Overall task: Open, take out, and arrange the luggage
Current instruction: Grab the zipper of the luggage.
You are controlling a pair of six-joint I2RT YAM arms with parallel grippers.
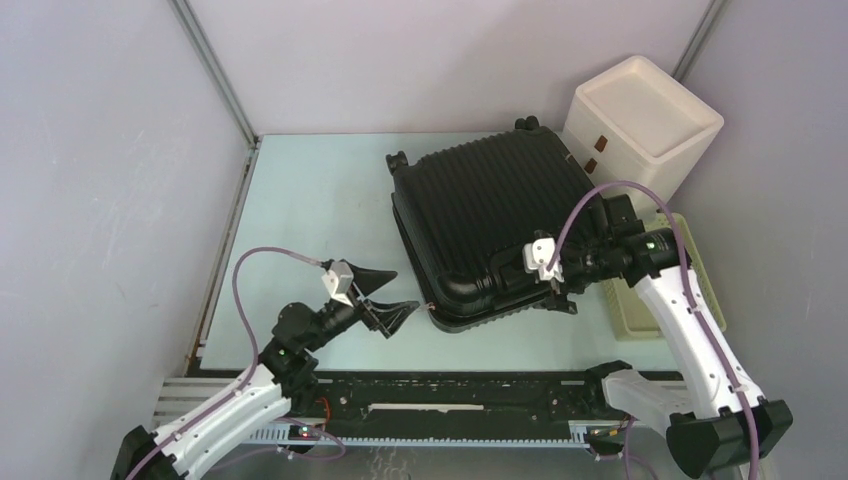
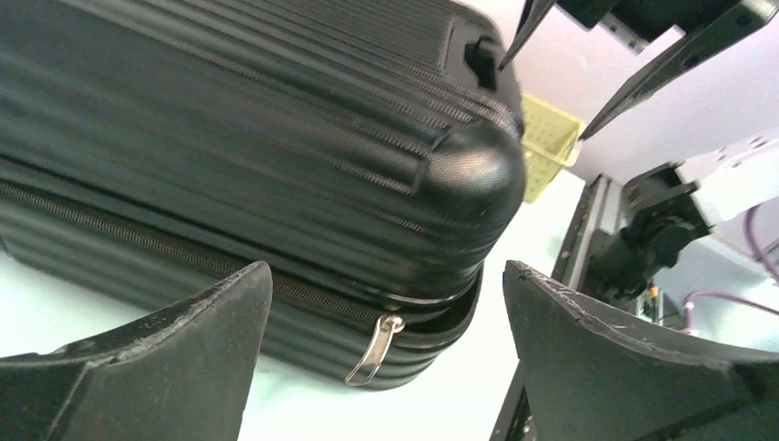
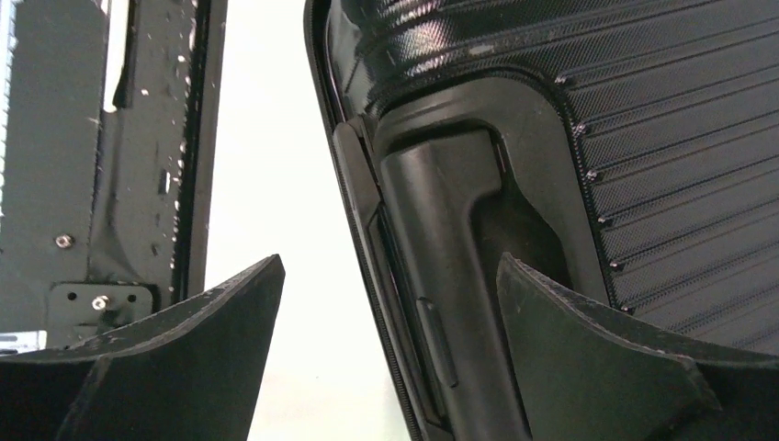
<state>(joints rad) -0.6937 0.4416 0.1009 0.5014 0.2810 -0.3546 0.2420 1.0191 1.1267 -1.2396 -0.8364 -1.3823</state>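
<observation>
The luggage is a black ribbed hard-shell suitcase lying flat on the table, lid down. In the left wrist view its rounded near corner faces me, and a silver zipper pull hangs below it where the zip gapes slightly. My left gripper is open just left of that corner, touching nothing, and the same gripper frames the zipper pull. My right gripper is open at the suitcase's near edge. Seen from the right wrist, that gripper straddles the black handle without closing on it.
A white drawer box stands at the back right, touching the suitcase. A pale yellow slatted basket lies under my right arm, and the basket also shows past the suitcase corner. A black rail runs along the near edge. Walls close in on the left and the back.
</observation>
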